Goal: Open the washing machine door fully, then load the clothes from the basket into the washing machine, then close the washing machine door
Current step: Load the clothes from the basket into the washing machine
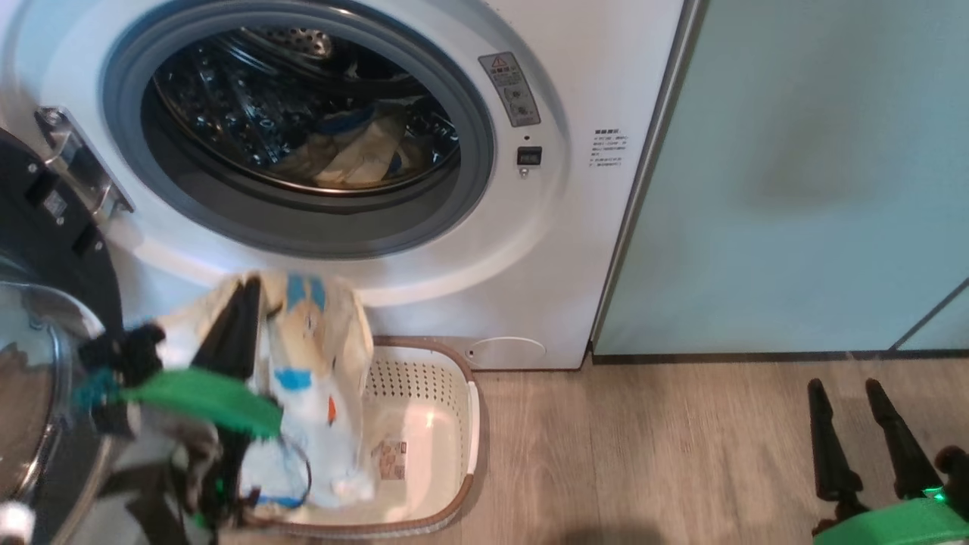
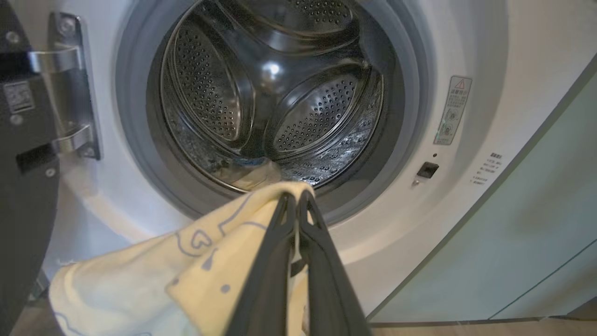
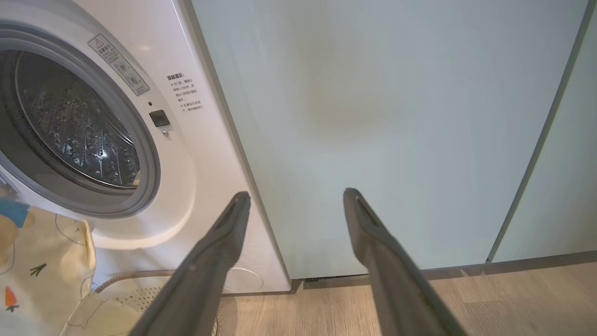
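Where the left gripper (image 1: 248, 288) pinches it, the clothes (image 1: 322, 356) hang as one limp piece. Cream-yellow fabric with thin blue outline drawings, among them a heart (image 2: 200, 238); solid blue patches, a tan-brown print near the top, a small orange mark lower down. The top edge is bunched over the gripper's fingertips and the rest drapes down over the left half of the basket (image 1: 471, 424); cannot tell whether it touches the basket. The piece is held just below and in front of the washing machine's (image 1: 560, 227) round opening, outside the grey rubber ring.

Left gripper: both dark fingers pressed together, clenched on a fold of the fabric, tips aimed at the opening's lower lip.

More cream cloth (image 1: 356, 155), with a blue patch, lies at the bottom of the perforated steel drum (image 1: 242, 98).

Basket: cream-white, perforated walls, brown rim, on the wooden floor (image 1: 643, 454) close against the machine's front. A label (image 1: 390, 459) sits on its bare bottom.

Washing machine door (image 1: 45, 242): swung open at the left, with a black rim, a clear glass bowl (image 1: 30, 356) and a metal hinge (image 1: 76, 163) beside the opening.

Right gripper (image 1: 842, 387): well apart at the right, above the floor, fingers spread, nothing between them, facing the pale green cabinet (image 1: 795, 174).
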### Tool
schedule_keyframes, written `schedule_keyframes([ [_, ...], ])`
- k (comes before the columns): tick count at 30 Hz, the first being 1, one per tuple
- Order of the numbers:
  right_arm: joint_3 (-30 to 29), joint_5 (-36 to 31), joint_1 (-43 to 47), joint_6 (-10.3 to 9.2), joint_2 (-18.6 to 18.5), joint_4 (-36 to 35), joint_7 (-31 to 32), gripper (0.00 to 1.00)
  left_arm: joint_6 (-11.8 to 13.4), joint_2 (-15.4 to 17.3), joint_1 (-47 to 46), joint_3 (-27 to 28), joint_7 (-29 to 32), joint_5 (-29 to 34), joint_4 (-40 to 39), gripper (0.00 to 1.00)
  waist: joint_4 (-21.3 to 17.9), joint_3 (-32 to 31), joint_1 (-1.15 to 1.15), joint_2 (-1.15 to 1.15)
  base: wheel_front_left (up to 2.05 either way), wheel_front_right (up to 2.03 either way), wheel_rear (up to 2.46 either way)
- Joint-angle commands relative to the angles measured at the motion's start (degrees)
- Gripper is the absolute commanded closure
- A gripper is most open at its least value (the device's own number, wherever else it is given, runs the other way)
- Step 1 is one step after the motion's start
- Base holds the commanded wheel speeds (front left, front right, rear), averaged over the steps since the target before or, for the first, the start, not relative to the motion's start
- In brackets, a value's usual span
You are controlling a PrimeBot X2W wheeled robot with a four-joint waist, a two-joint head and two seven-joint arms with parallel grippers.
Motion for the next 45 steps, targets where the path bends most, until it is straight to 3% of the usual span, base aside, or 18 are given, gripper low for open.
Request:
schedule_keyframes([
  [1, 1.33, 0.33, -1.95, -0.16, -0.52, -1.99, -0.55, 0.00, 0.07, 1.97, -6.66, 1.88, 0.54, -0.74, -2.06, 1.00, -0.31, 0.79, 0.00, 0.00, 0.00, 0.00, 0.00],
  [11, 2.32, 0.51, -4.90, -0.16, 0.53, -1.90, -0.55, 0.00, -0.06, 5.34, -22.90, 1.20, 5.99, -7.48, 4.85, 1.00, -3.77, 5.76, 0.00, 0.00, 0.00, 0.00, 0.00],
  [22, 2.71, 0.72, -8.53, -0.16, 1.74, -2.33, -0.55, 0.00, -0.08, 10.85, -37.94, -4.60, 9.30, -12.58, 14.25, 1.00, -7.81, 12.61, 0.00, 0.00, 0.00, 0.00, 0.00],
  [35, 4.30, 1.26, -14.87, -0.16, 3.03, -2.94, -0.55, 0.00, -0.08, 16.28, -55.02, -13.17, 14.62, -13.44, 24.08, 1.00, -10.56, 24.74, 0.00, 0.00, 0.00, 0.00, 0.00],
  [45, 6.57, 3.26, -18.71, -0.16, 3.25, -3.09, -0.55, 0.00, -0.08, 19.90, -67.58, -18.94, 12.84, -11.29, 34.31, 1.00, -13.26, 30.53, 0.00, 0.00, 0.00, 0.00, 0.00],
])
